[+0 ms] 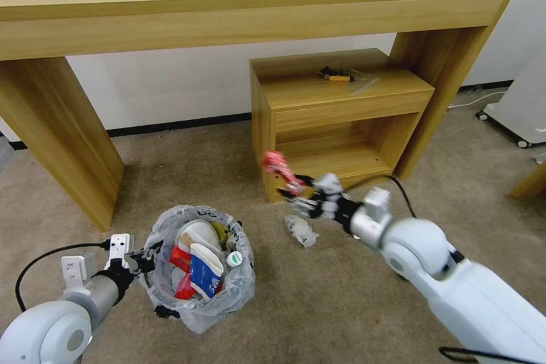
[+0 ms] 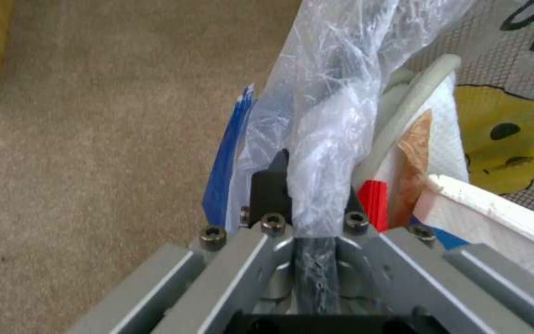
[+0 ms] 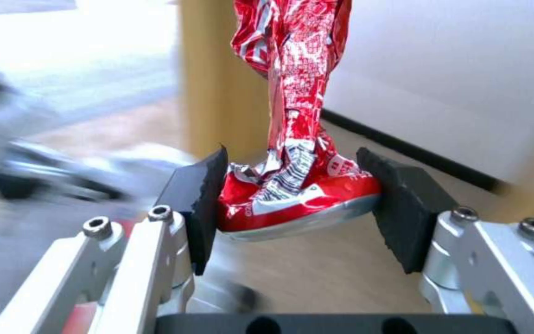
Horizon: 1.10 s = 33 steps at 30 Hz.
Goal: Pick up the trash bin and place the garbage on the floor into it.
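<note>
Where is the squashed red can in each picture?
Head view: the crushed red can is near the middle, held by the right gripper in front of the small wooden cabinet.
Left wrist view: not in it.
Right wrist view: the can is in the centre, between the black fingers.
Shared landmark: the beige carpet.

1. I'm looking at a white wall (image 1: 187,88) with a dark baseboard (image 1: 176,124) along its foot.
2. A long light-wood desk (image 1: 227,5) stands against that wall on slab legs.
3. Under the desk's right end sits a low wooden cabinet (image 1: 335,114) with an open shelf.
4. Beige-brown short-pile carpet (image 1: 341,296) covers the ground.
5. At the far right I see a white unit on castors (image 1: 523,108), with a white cable (image 1: 475,101) near the baseboard.
</note>
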### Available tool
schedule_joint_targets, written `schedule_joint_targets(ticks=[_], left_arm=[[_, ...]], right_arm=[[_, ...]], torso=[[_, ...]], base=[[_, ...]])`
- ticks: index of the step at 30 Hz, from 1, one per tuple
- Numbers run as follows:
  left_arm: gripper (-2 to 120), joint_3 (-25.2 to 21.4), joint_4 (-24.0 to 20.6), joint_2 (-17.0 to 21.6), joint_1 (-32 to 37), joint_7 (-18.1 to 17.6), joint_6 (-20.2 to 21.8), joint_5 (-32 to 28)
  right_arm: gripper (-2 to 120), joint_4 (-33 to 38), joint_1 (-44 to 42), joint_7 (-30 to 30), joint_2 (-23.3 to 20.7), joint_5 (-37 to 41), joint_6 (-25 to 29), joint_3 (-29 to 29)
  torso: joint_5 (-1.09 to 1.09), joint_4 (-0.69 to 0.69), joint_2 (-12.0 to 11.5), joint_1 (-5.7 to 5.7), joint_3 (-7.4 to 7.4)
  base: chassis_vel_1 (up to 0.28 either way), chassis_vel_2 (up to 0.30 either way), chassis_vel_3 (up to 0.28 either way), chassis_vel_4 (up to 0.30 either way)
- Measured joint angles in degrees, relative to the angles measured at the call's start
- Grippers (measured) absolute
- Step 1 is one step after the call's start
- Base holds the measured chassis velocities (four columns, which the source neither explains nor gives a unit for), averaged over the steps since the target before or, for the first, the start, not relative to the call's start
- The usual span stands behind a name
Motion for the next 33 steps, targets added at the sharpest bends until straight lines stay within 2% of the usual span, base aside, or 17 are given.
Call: schedule_joint_targets(ticks=[1, 2, 5, 11, 12, 13, 16, 17, 19, 21, 24, 26, 27, 28, 33], left_arm=[[0, 0.3, 0.1, 0.0, -0.2, -0.3, 0.0, 0.0], [0, 0.3, 0.1, 0.0, -0.2, -0.3, 0.0, 0.0], [0, 0.5, 0.1, 0.3, -0.5, -1.0, 0.0, -0.5], [0, 0.7, -0.3, 0.5, -0.7, -1.7, 0.0, -1.0], [0, 0.9, -0.4, 0.5, -0.8, -2.0, 0.0, -1.1], [0, 0.9, -0.4, 0.5, -0.8, -2.0, 0.0, -1.1], [0, 1.1, -0.6, 0.5, -0.9, -2.5, 0.0, -1.2], [0, 1.1, -0.6, 0.5, -0.9, -2.5, 0.0, -1.2], [0, 1.1, -0.6, 0.6, -0.9, -2.5, 0.0, -1.2], [0, 1.1, -0.6, 0.6, -0.9, -2.5, 0.0, -1.2], [0, 1.2, -0.6, 0.5, -0.9, -2.2, 0.0, -1.1], [0, 1.2, -0.6, 0.5, -0.9, -2.1, 0.0, -1.0], [0, 1.2, -0.6, 0.5, -0.9, -2.0, 0.0, -0.8], [0, 1.2, -0.6, 0.5, -0.9, -2.0, 0.0, -0.8], [0, 0.9, -0.6, 0.4, -0.6, -1.6, 0.0, -0.6]], right_arm=[[52, 1.4, 2.2, 1.3, 0.4, 1.5, -0.9, -3.9], [52, 1.4, 2.2, 1.3, 0.4, 1.5, -0.9, -3.9], [52, 2.6, 4.8, 3.1, 1.1, 3.7, -2.5, -11.5], [52, 0.8, 5.9, 5.4, 1.9, 2.2, -3.1, -18.8], [55, 0.0, 6.1, 7.9, 2.3, 2.1, -2.9, -20.7], [55, 0.0, 6.1, 7.9, 2.3, 2.1, -2.9, -20.7], [70, -0.7, 6.0, 10.1, 3.1, 2.1, -2.6, -22.1], [70, -0.7, 6.0, 10.1, 3.1, 2.1, -2.6, -22.1], [80, -0.6, 5.6, 10.2, 3.0, 2.1, -2.6, -22.0], [84, -0.3, 5.4, 10.2, 2.9, 2.1, -2.6, -21.8], [98, 0.6, 4.2, 10.3, 2.7, 2.0, -2.5, -20.0], [99, 0.7, 3.9, 10.4, 2.7, 2.0, -2.5, -19.1], [100, 0.9, 2.9, 11.0, 2.7, 2.0, -2.4, -16.2], [100, 0.9, 2.9, 11.0, 2.7, 2.0, -2.4, -16.2], [100, 0.0, -1.8, 15.7, 2.4, 1.3, -0.8, -7.3]], torso=[[0.02, 0.0, 0.0, 0.0, 0.0], [0.02, 0.0, 0.0, 0.0, 0.0], [0.03, -0.01, 0.0, 0.0, -0.01], [0.03, -0.02, 0.0, 0.0, -0.01], [0.03, -0.02, 0.0, 0.0, -0.01], [0.03, -0.02, 0.0, 0.0, -0.01], [0.03, -0.01, 0.0, 0.0, -0.01], [0.03, -0.01, 0.0, 0.0, -0.01], [0.03, -0.02, 0.0, 0.0, -0.01], [0.03, -0.02, 0.0, 0.0, -0.01], [0.03, -0.02, 0.0, 0.0, -0.01], [0.03, -0.02, 0.0, 0.0, -0.01], [0.03, -0.01, 0.0, 0.0, -0.01], [0.03, -0.01, 0.0, 0.0, -0.01], [0.03, -0.01, 0.0, -0.01, -0.01]], base=[[0.0, 0.0, 0.0, 0.0], [0.0, 0.0, 0.0, 0.0], [0.0, 0.0, 0.0, 0.0], [0.0, 0.0, 0.0, 0.0], [0.0, 0.0, 0.0, 0.0], [0.0, 0.0, 0.0, 0.0], [0.0, 0.0, 0.0, 0.0], [0.0, 0.0, 0.0, 0.0], [0.0, 0.0, 0.0, 0.0], [0.0, 0.0, 0.0, 0.0], [0.0, 0.0, 0.0, 0.0], [0.0, 0.0, 0.0, 0.0], [0.0, 0.0, 0.0, 0.0], [0.0, 0.0, 0.0, 0.0], [0.0, 0.0, 0.0, 0.0]])
